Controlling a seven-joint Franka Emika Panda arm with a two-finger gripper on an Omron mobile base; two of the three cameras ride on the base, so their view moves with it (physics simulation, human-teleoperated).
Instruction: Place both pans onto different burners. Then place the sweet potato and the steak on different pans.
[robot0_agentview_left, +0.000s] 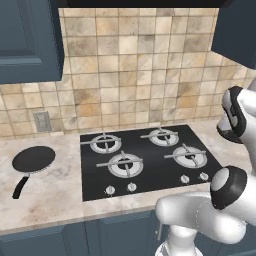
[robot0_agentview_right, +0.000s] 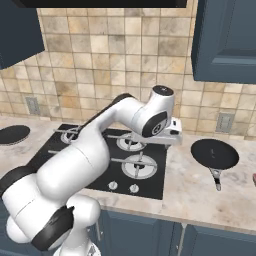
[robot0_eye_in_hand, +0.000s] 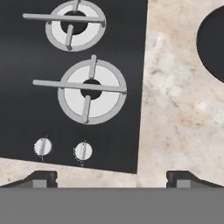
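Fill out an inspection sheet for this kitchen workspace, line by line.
Surface: beige stone counter with a black cooktop set in it.
Job's things: left pan on the counter left of the cooktop; right pan on the counter to its right; the four burners are all bare. Sweet potato and steak: only a reddish bit of what is likely one of them seen, on the counter right of the right pan.
Clutter: nothing seen.
Grippers: pincer open, holding nothing, hovering over the cooktop's right edge.
Cables: nothing seen.
Surroundings: tan tiled wall, wall outlet, dark blue cabinets above and below.
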